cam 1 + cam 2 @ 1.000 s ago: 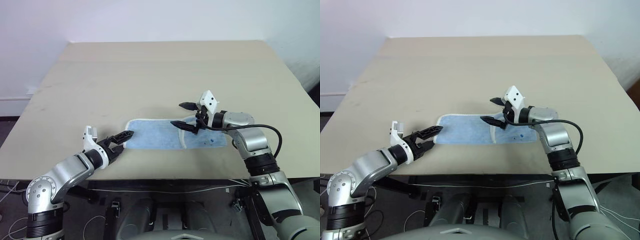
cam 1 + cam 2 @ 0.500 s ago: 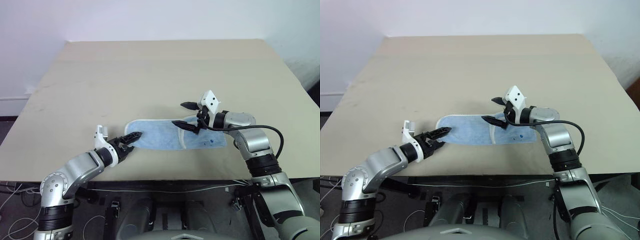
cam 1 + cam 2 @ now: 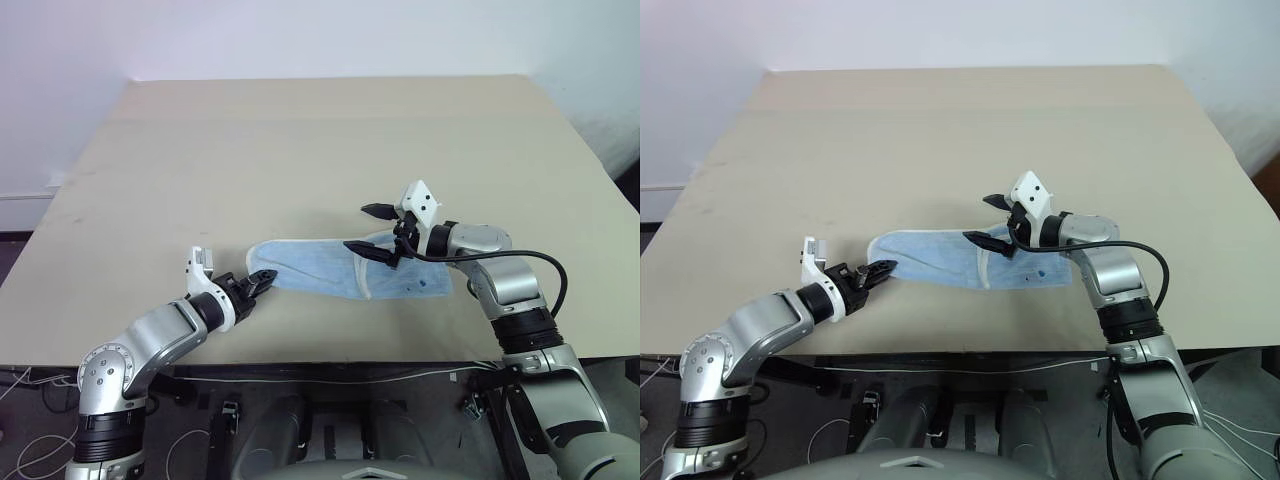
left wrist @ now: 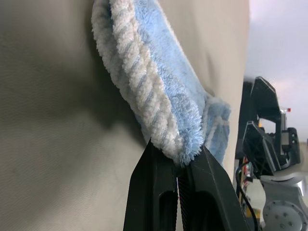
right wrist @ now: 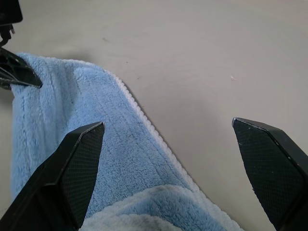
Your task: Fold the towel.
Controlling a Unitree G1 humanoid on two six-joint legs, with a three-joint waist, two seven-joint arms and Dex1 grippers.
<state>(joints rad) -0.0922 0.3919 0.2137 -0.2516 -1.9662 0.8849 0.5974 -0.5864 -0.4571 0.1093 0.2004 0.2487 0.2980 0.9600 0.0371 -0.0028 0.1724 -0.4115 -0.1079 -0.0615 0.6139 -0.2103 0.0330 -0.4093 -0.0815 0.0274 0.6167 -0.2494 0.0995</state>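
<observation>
Light blue terry towel with white stitched edging lying on beige surface, near the front edge, about midway between left and right edges. Long axis parallel to the front edge, running left to right. Right end flat on the surface, with an upper layer folded over and a white hem curving across at roughly the middle. Left end pinched and lifted slightly off the surface, staying broad and rounded. Small dark printed mark near the towel's front-right corner; too small to read, no legible writing or brand anywhere. Nothing readable on the arms either.

Left claw clenched on the towel's left end, black fingers squeezed together with fluffy blue pile and white ribbed edge between them in the left wrist view. Aimed toward the right and slightly down, low over the surface near the front edge.

Right claw released, fingers spread wide, one finger over the blue cloth, the other past the towel's back edge over bare surface. Hovering above the towel's middle, just over the folded hem, pointing left toward the other claw. Contact with the cloth not clear. Black cable looping from the right wrist along the forearm.

White wall behind the surface's back edge.
</observation>
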